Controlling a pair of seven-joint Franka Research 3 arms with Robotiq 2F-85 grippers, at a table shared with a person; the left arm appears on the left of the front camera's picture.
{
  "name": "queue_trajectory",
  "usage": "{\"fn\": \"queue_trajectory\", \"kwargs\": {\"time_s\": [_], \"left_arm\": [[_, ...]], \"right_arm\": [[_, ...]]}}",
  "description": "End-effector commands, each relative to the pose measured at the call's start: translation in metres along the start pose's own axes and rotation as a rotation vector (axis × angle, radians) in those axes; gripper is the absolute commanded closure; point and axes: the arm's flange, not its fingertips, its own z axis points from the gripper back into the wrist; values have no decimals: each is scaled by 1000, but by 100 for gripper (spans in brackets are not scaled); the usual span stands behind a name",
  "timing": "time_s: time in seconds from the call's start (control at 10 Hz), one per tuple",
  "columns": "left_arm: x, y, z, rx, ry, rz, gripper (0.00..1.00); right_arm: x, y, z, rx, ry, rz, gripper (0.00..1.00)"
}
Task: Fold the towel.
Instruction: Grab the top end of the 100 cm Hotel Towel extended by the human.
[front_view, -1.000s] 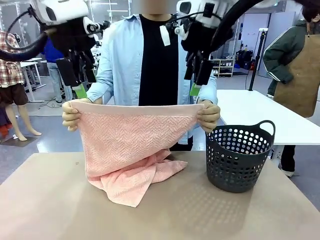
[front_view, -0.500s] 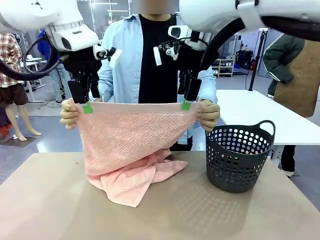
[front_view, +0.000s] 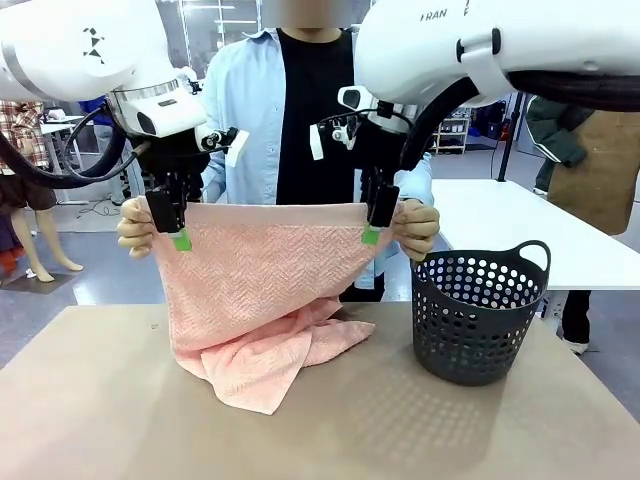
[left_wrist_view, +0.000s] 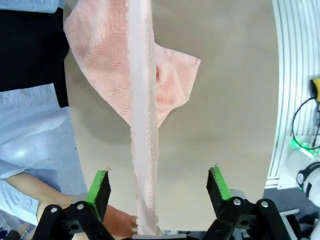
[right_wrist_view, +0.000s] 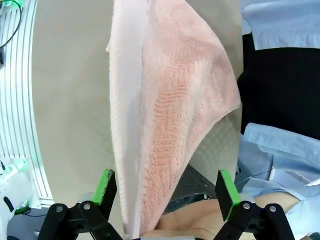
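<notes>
Pink towel (front_view: 250, 290) now hangs between the parted jaws of lowered left tool (front_view: 177, 228) and right tool (front_view: 374, 224).

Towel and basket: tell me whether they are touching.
Apart. The front view shows a strip of bare table between the towel, heaped at its lower end, and the basket.

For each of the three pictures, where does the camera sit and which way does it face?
Front: between the arms, at the near side of the table, facing across at the person holding up the towel; both arms show, left pincer and right pincer at its top edge.
Left wrist: on the left arm, looking down past its open fingers at towel and table.
Right wrist: on the right arm, looking down likewise.
Both wrist views share the towel between the fingers.
</notes>
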Motion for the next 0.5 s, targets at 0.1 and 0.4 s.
{"fn": "queue_trajectory", "kwargs": {"time_s": [0.1,0.4], "left_arm": [[1,-1,-4,11,10,21,69],[2,1,-6,6,4,44,100]], "right_arm": [[9,5,-8,2,-18,-27,60],[18,10,-5,9,-14,-32,65]]}}
